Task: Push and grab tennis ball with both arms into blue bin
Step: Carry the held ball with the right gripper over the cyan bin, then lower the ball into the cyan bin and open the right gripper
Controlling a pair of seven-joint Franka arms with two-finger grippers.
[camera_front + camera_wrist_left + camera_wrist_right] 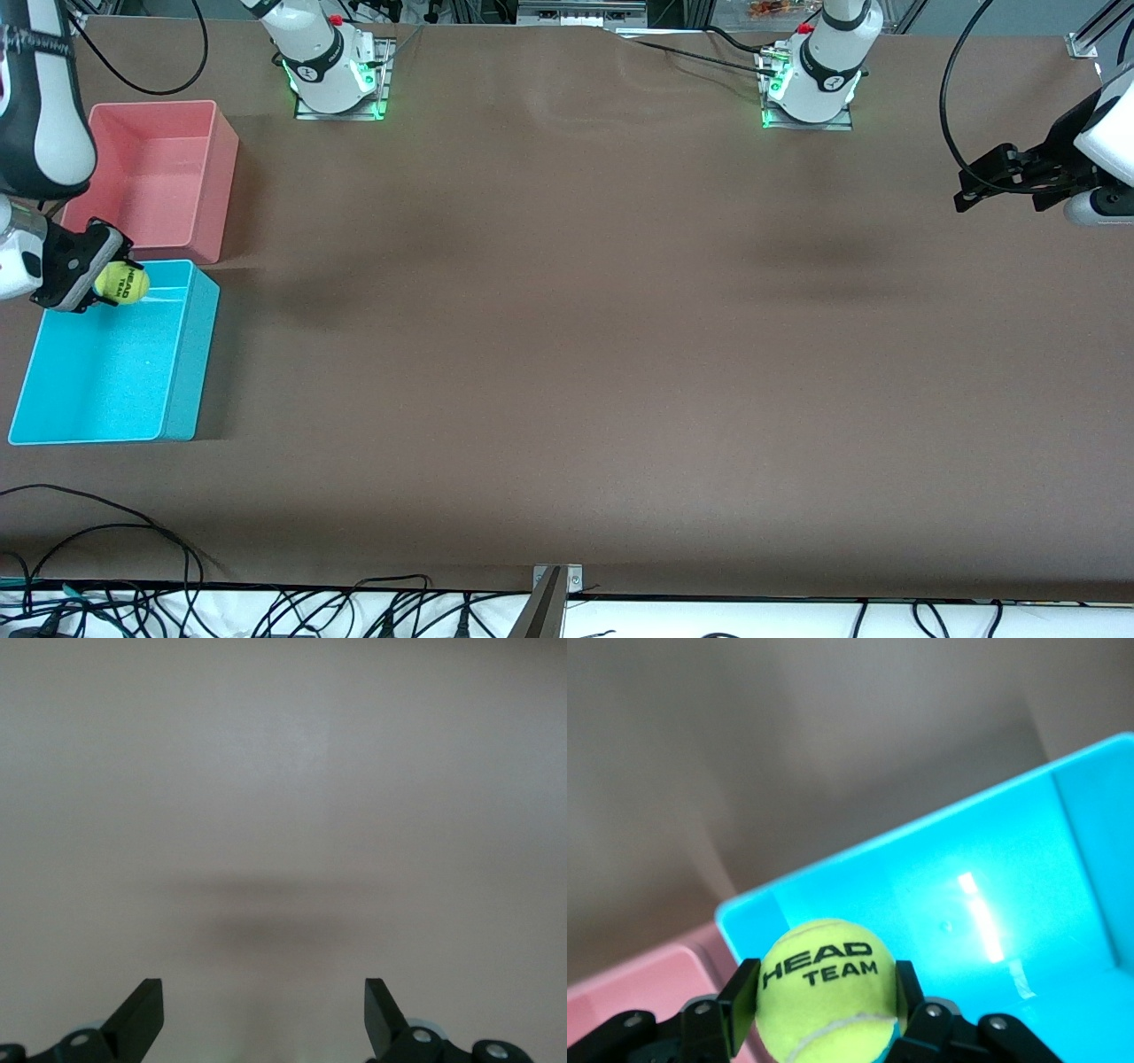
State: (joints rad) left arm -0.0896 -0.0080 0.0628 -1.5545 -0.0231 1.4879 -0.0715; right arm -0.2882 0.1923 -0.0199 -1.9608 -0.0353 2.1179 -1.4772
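The right gripper [108, 285] is clamped on the tennis ball [122, 284], holding it in the air over the blue bin [182, 390], at the bin's end next to the pink bin [217, 190]. Both bins sit at the right arm's end of the table [567, 354]. The left gripper [970, 190] waits with its fingers [142, 1014] spread, above the table's edge at the left arm's end

Right gripper [104, 282] hangs at its own end of the worktop, jaws clamped. Left gripper [974, 184] waits raised at its end, jaws spread.
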